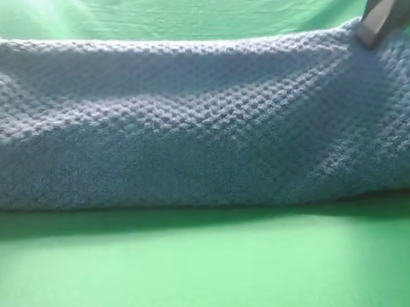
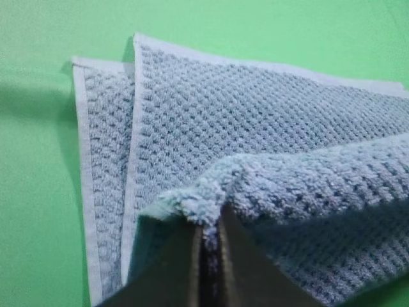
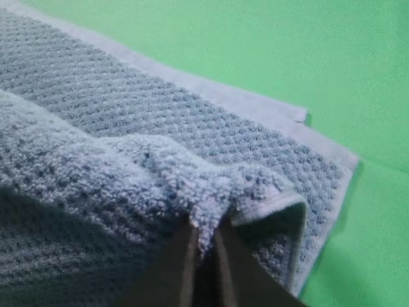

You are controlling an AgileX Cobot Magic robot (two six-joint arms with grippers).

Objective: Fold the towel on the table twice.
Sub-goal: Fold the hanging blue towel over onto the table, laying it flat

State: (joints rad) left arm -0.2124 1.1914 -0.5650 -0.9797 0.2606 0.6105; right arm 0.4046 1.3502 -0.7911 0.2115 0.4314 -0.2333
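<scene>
The blue-grey waffle-weave towel (image 1: pixel 204 120) spans the whole exterior high view, its top edge lifted above the green table (image 1: pixel 209 268). My right gripper (image 1: pixel 374 27) grips the towel's upper right corner there. Seen from the left wrist, my left gripper (image 2: pixel 208 233) is shut on a bunched towel corner (image 2: pixel 192 204), held above two flat hemmed towel layers (image 2: pixel 192 109). The right wrist view shows my right gripper (image 3: pixel 204 233) shut on another pinched corner (image 3: pixel 211 192), above the flat towel layer (image 3: pixel 128 89). My left gripper does not show in the exterior high view.
Smooth green cloth covers the table in front of the towel (image 1: pixel 209 274) and beside its edges (image 2: pixel 38 160) (image 3: pixel 358 77). A wrinkled green backdrop (image 1: pixel 186 12) rises behind the towel.
</scene>
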